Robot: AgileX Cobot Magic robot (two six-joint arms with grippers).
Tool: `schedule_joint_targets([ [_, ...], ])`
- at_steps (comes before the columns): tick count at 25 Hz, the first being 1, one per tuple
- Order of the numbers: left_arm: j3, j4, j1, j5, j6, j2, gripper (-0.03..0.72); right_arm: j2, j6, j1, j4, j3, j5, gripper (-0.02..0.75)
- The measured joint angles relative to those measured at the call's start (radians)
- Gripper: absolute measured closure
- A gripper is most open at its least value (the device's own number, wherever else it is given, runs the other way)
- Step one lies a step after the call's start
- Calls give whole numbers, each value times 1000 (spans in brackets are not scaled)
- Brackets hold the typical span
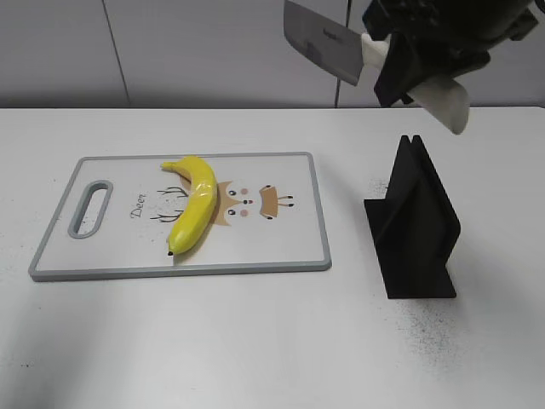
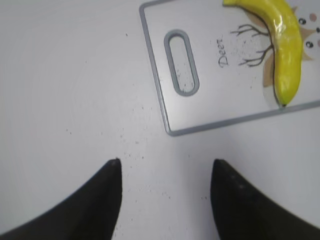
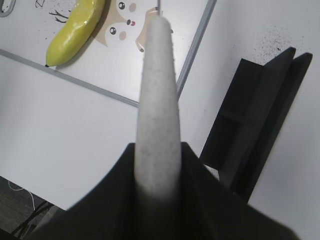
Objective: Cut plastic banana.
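The plastic banana is glossy yellow and lies on the grey-rimmed cutting board, across its middle. It also shows in the left wrist view and the right wrist view. My right gripper is shut on the white handle of a knife and holds it high above the table, right of the board; the handle fills the right wrist view. My left gripper is open and empty over bare table, off the board's handle end. It is out of the exterior view.
A black knife stand stands on the white table right of the board, below the held knife; it also shows in the right wrist view. The table's front edge shows at the lower left of the right wrist view.
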Motion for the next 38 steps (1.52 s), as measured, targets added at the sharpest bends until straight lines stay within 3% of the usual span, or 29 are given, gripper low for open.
schedule_joint_targets([
  [7, 231, 5, 0, -5, -8, -249, 150, -163, 119, 0, -53, 209, -103, 580],
  [15, 461, 17, 0, -88, -15, -560, 110, -247, 291, 0, -175, 336, -128, 580],
  [24, 749, 14, 0, -69, -39, -890, 86, -248, 407, 0, -227, 427, -227, 580],
  [38, 806, 32, 0, -142, -71, -1277, 102, -182, 439, 0, -274, 441, -262, 580],
])
